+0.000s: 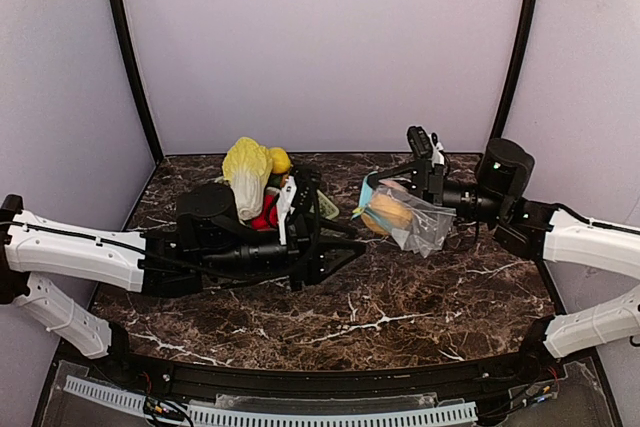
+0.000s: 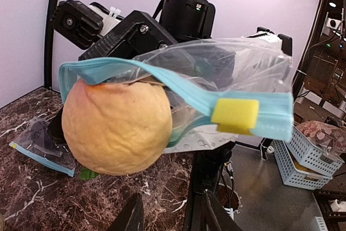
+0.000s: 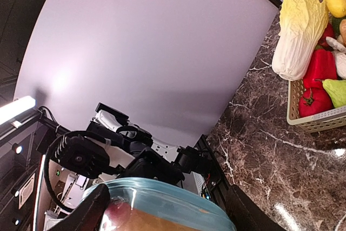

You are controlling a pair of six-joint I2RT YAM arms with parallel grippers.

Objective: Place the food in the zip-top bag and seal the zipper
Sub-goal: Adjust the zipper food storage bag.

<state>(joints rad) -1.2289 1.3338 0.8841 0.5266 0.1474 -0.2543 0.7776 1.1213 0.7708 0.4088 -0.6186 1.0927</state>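
The clear zip-top bag (image 1: 420,225) with a blue zipper strip and a yellow slider (image 2: 235,114) hangs in the air at centre right. My right gripper (image 1: 398,193) grips it at the mouth, and its fingers straddle the blue rim in the right wrist view (image 3: 167,217). The round orange-yellow peach (image 2: 116,128) sits in the bag's mouth, more than half of it sticking out; it also shows in the top view (image 1: 385,214). My left gripper (image 2: 173,217) is open and empty, high over the table just short of the peach (image 1: 338,245). I cannot make out the eggplant.
A beige basket (image 3: 316,118) at the back left holds a pale cabbage (image 3: 300,31), red peppers (image 3: 319,79) and other toy produce; the cabbage (image 1: 247,172) sticks up behind my left arm. A second small bag (image 2: 35,147) lies flat on the marble table (image 1: 400,317).
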